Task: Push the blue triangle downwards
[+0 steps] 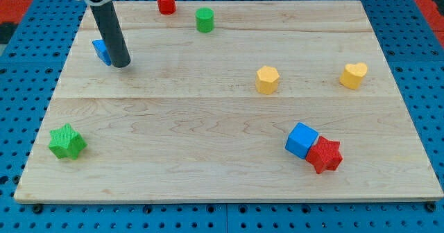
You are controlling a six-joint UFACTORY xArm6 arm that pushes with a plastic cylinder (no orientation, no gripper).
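Observation:
The blue triangle lies near the board's upper left, partly hidden behind my rod. My tip rests on the board just right of and slightly below the triangle, touching or almost touching it. The rod rises up and to the left out of the view's top.
A red cylinder and a green cylinder stand near the top edge. A yellow hexagon and a yellow heart sit at right. A blue cube touches a red star at lower right. A green star is at lower left.

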